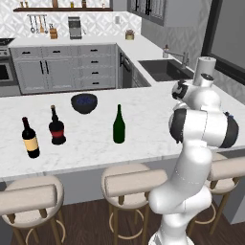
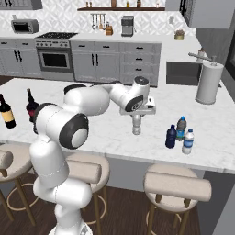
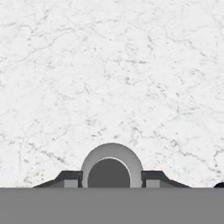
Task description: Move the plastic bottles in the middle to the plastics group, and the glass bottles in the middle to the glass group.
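From the left base view, the white marble worktop [image 1: 143,129] holds a tall green glass bottle [image 1: 118,125] standing up near the middle. Far to its left stand two dark glass bottles: one with a yellow label [image 1: 29,138] and, just beside it, a round one with a red label [image 1: 56,126]. A dark bowl [image 1: 84,103] sits behind them, between the red one and the green one. The white arm [image 1: 201,127] fills the right side.

From the right base view, the claw [image 2: 136,130] points straight down and is clamped around a small clear greyish bottle [image 2: 136,128], which stands on the worktop near the middle. To its right, well apart, three small bottles stand close together: a dark blue one [image 2: 171,137], a darker one with a blue cap [image 2: 181,128], and a clear one with a blue cap [image 2: 187,141]. A paper towel roll [image 2: 209,82] stands further back.

From the hand view, the pale round top of the greyish bottle sits between the two dark fingertips [image 3: 70,178], which press against its sides, over the marble.
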